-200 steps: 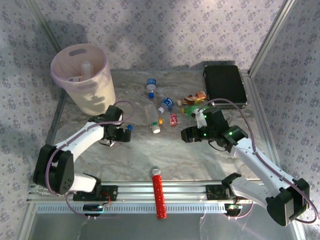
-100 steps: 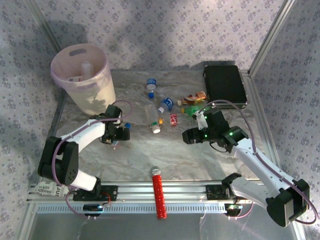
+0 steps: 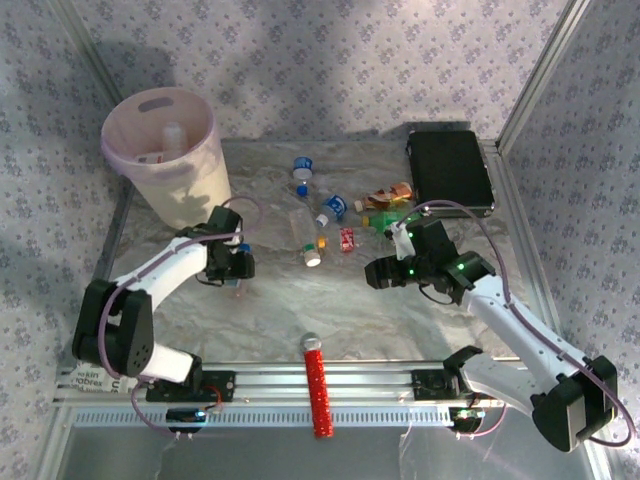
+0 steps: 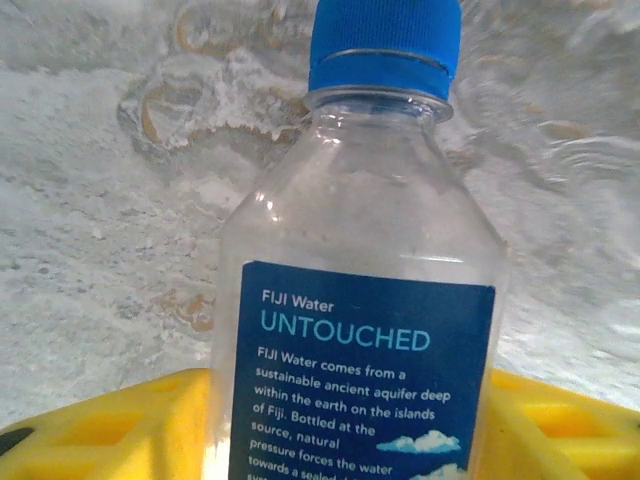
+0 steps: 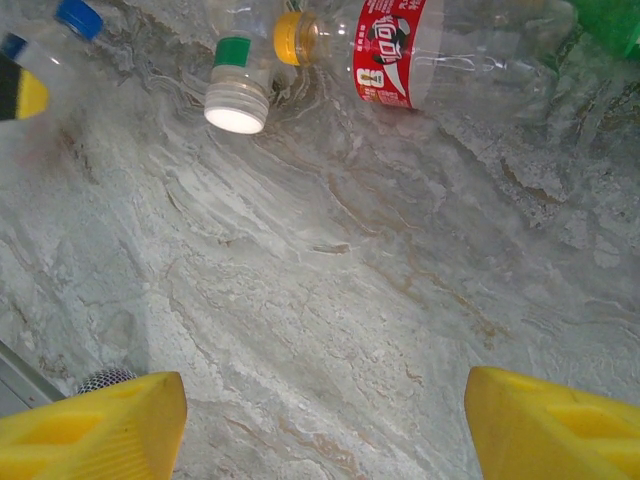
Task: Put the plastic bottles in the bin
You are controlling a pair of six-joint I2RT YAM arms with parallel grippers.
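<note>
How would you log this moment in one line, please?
left gripper: jaws either side of Fiji bottle, grip unconfirmed | right gripper: open, empty, over table | bin: holds bottles | loose bottles: mid-table

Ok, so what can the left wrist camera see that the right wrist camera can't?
Left wrist: one Fiji water bottle with a blue cap, very close up. Right wrist: a red-labelled bottle, a white-capped bottle and a bit of a green bottle. Both: yellow fingers at the bottom and the marbled table.
</note>
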